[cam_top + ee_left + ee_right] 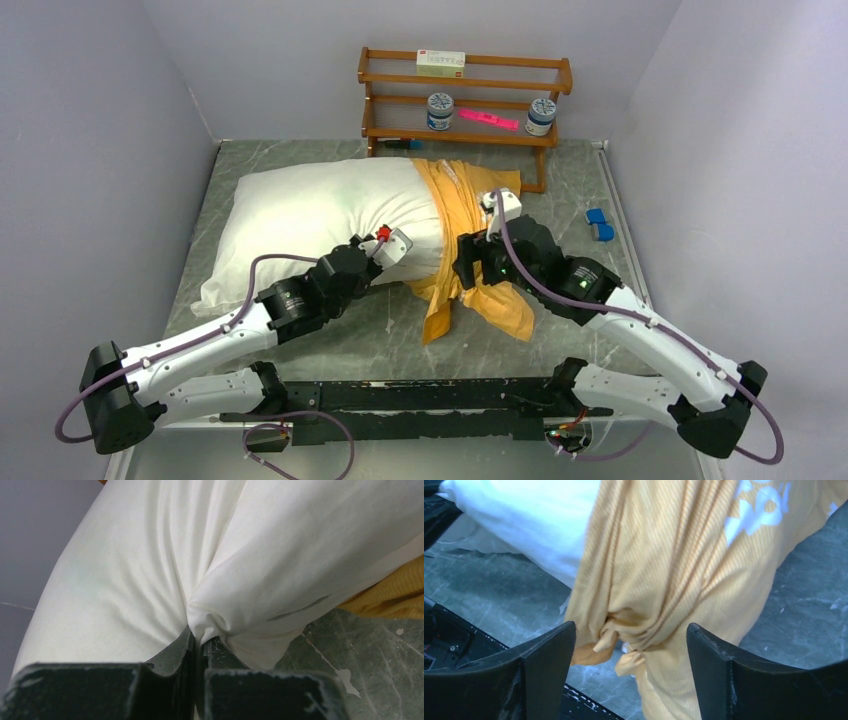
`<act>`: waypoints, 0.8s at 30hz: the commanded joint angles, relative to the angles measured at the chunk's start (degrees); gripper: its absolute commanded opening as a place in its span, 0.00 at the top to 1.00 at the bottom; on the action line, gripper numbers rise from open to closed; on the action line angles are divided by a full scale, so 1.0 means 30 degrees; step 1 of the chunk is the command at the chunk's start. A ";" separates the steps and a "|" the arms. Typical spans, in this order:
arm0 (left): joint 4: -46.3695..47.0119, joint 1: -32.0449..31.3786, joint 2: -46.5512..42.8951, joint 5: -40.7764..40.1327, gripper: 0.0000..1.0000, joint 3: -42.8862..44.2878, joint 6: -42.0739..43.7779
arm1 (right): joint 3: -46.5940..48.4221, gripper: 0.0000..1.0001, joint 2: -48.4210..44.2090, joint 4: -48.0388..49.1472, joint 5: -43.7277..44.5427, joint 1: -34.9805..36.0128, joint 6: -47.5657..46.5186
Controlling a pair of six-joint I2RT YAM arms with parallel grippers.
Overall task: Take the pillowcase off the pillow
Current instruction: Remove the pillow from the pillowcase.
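Pillowcase (455, 205) bunched round the right end of the pillow (320, 205), on the surface (400, 345). Left gripper (197, 641) clenched on pillow cloth; right gripper (631, 635) spread, straddling the bunch — holding nothing. Limp, light fabric — I'd pinch that gathered fold.

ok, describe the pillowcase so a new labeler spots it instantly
Find the big white pillow lying across the table. The pillowcase is the orange-yellow cloth bunched around its end nearer the right arm. It is the only orange fabric there, with white lettering on it.
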 commanded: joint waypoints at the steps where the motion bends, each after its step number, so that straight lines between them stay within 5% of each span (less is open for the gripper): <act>1: -0.0358 0.0655 0.0006 -0.2427 0.95 0.0779 -0.0399 | 0.1306 0.06 0.0845 0.0270 0.3314 0.1502 0.1355; 15: -0.0361 0.0676 -0.0125 -0.2761 0.95 0.0660 -0.0616 | 0.0332 0.01 0.4089 0.1426 0.7577 0.4289 0.2895; 24: -0.0120 0.0905 -0.1267 -0.5714 0.95 0.0325 -0.0838 | -0.0526 0.13 0.5043 -0.0976 1.1618 0.4077 0.3177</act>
